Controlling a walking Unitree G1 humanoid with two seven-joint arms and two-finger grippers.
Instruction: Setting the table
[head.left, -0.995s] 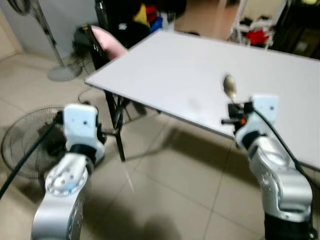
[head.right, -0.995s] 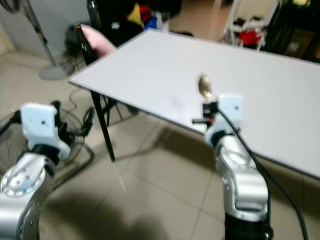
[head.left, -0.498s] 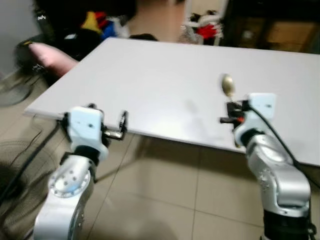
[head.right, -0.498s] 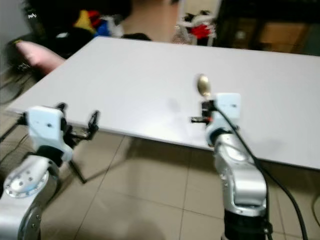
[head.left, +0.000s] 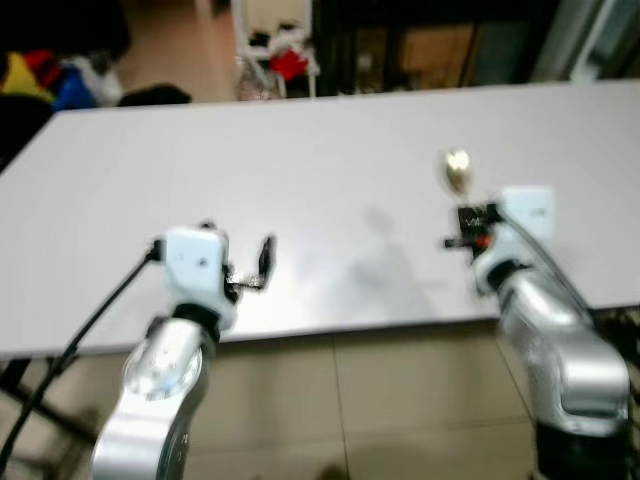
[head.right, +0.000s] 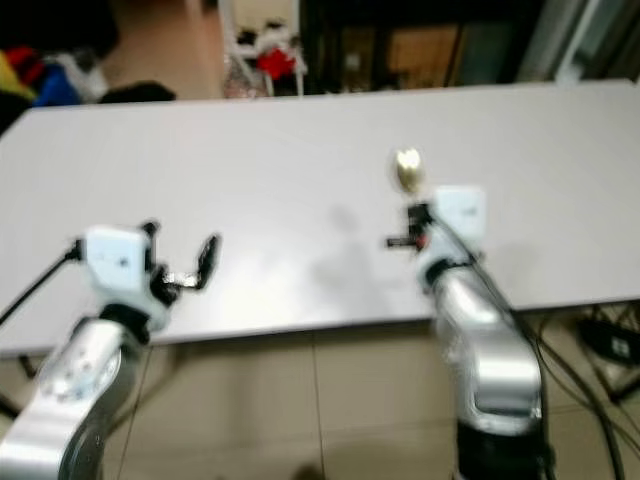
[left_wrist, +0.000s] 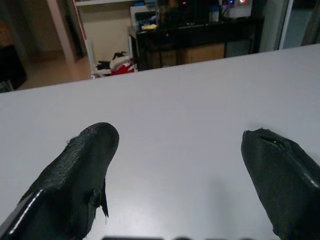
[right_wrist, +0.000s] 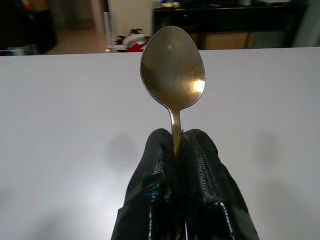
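Observation:
A metal spoon stands upright with its bowl up, its handle pinched in my right gripper, which is shut on it. In the left eye view the spoon is held above the near right part of the white table. My left gripper is open with nothing between its fingers, and it hovers well above the table's near left part.
The bare white tabletop stretches wide ahead of both arms. Beyond its far edge are dark furniture, a white rack with red items and coloured clutter at the far left. Tiled floor lies below the near edge.
The camera has swung so the table now lies square in front of me; the fan and pink chair have left the view. My left gripper came in over the table edge. The spoon stays held.

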